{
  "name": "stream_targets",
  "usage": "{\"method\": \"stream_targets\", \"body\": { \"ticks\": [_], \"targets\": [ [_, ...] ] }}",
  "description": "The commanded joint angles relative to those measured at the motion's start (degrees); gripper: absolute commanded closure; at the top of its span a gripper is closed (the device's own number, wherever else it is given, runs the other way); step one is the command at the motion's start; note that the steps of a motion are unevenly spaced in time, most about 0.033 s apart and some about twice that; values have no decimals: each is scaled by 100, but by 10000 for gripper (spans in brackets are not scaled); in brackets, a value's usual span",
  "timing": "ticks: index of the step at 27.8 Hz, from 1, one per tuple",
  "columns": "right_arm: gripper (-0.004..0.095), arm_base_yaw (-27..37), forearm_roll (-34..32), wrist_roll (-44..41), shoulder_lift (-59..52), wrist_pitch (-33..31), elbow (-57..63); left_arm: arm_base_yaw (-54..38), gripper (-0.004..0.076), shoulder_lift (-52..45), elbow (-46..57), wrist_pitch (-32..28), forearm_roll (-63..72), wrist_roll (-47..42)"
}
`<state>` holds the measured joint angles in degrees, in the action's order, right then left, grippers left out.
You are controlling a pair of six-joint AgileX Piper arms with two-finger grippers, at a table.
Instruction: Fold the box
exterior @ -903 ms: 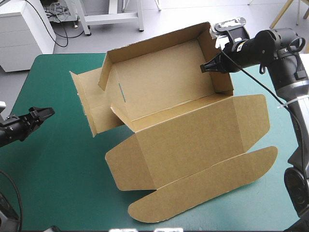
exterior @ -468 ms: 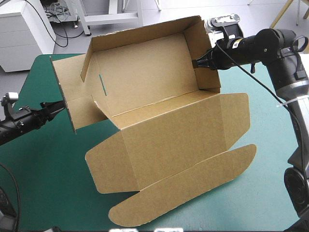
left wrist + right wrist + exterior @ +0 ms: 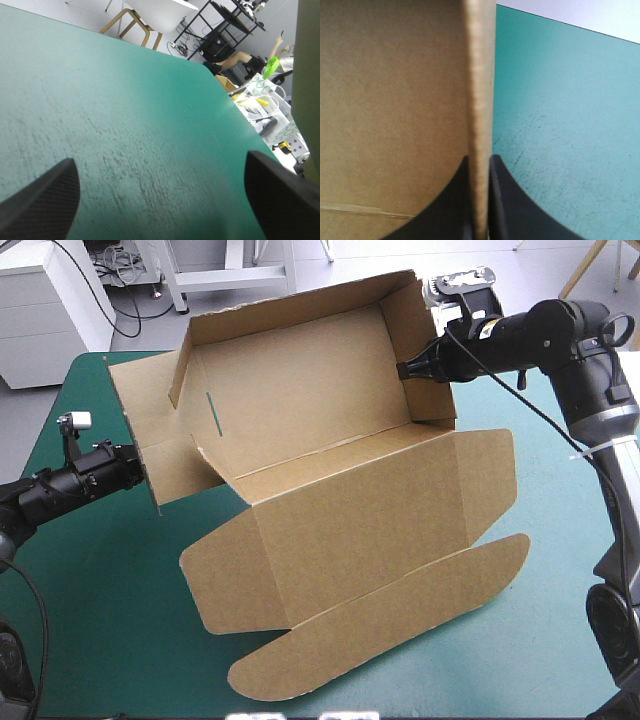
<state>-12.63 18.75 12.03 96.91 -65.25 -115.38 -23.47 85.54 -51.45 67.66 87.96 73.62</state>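
Box of brown board (image 3: 300, 390), walls raised, lid flat on the teal-green table (image 3: 100, 620); my right gripper (image 3: 403, 370) pinches its end wall, my left gripper (image 3: 140, 468) spread, seemingly touching a flap.

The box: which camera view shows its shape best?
The high view: the whole box shows, walls raised, lid flat. The right wrist view shows one wall edge-on, clamped between the jaws of the right gripper. The left wrist view shows only a strip beside the open left gripper.
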Motion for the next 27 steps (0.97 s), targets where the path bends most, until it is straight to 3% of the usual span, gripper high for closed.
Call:
{"method": "stream_targets", "body": {
  "ticks": [1,9,27],
  "targets": [
    [926,25,-76,-43,-146,328,-136,41,99,-235,-125,691,470,-13],
    [926,25,-193,-94,-69,866,169,442,99,-717,-125,691,822,-103],
    [926,25,-372,-131,-56,1101,168,1762,102,-934,-878,691,1284,-611]
  ]
}}
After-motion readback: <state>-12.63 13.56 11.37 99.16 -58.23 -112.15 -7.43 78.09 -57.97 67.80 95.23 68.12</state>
